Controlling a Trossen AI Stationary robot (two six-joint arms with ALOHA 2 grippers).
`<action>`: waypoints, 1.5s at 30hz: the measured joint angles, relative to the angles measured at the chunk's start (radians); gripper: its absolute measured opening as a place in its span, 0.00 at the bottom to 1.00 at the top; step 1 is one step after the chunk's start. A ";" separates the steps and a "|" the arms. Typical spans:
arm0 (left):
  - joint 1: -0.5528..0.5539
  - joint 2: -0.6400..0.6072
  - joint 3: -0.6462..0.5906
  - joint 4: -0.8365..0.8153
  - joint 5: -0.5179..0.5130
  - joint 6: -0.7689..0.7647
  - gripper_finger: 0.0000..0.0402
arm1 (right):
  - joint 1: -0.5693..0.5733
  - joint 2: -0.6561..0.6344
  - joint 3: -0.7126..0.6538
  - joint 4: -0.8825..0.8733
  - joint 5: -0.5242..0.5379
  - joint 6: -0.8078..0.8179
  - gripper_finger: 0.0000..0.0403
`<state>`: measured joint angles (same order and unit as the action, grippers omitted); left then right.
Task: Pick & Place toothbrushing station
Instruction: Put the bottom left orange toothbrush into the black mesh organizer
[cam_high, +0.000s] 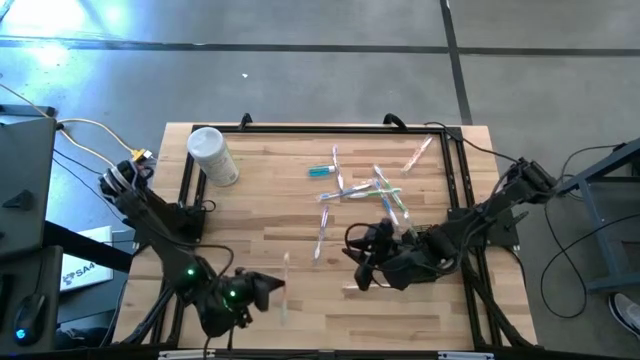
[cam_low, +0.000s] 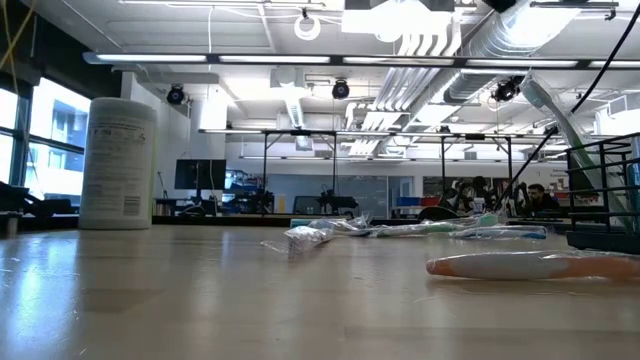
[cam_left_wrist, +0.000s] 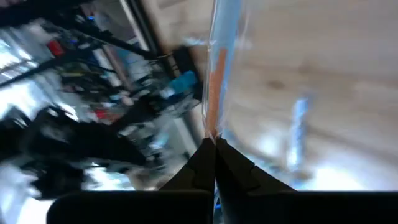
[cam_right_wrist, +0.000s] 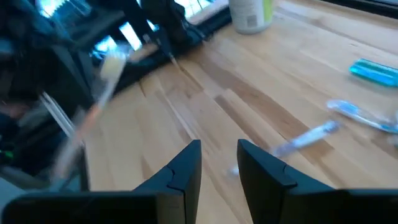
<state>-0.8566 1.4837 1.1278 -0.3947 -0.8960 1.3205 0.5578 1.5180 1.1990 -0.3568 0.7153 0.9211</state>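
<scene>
My left tool (cam_left_wrist: 214, 146): fingers pinched together near the middle of one wrapped toothbrush (cam_left_wrist: 214, 81), clear sleeve with an orange handle, which reaches out to both sides of the tips; in the high view this tool (cam_high: 272, 287) sits near the front edge of the bench (cam_high: 260, 215), left of centre, with the pale brush (cam_high: 286, 285) just beside it

My right tool (cam_right_wrist: 219, 155): fingers parted with a narrow gap, nothing between them; in the high view it (cam_high: 358, 262) hangs over the bench right of centre, just in front of the scattered brushes

Loose toothbrushes (cam_high: 365, 190): a spread of clear and pastel wrapped pieces lying flat on the right half of the bench, some crossing one another, one (cam_high: 418, 152) lying apart near the far right corner, another (cam_high: 322, 232) nearer the middle

Teal toothpaste tube (cam_high: 322, 171): lying flat beside the far end of the spread; also seen from my right wrist (cam_right_wrist: 375, 71)

White cylindrical canister (cam_high: 212, 156): on the far left part of the bench, well apart from the brushes

Black wire holder (cam_low: 605, 190): only an edge shows at the right of the low view
</scene>
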 joint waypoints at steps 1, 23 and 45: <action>0.000 0.014 0.000 0.031 -0.017 0.057 0.00 | -0.008 0.009 0.001 0.026 -0.004 -0.019 0.24; 0.052 0.128 0.001 0.169 -0.142 0.329 0.00 | -0.120 0.192 -0.001 0.490 -0.342 -0.448 0.49; 0.090 0.127 0.001 0.258 -0.101 0.411 0.00 | -0.172 0.226 -0.001 0.656 -0.457 -0.534 0.65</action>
<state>-0.7668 1.6112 1.1290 -0.1369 -0.9966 1.7316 0.3855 1.7443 1.1980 0.2991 0.2581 0.3870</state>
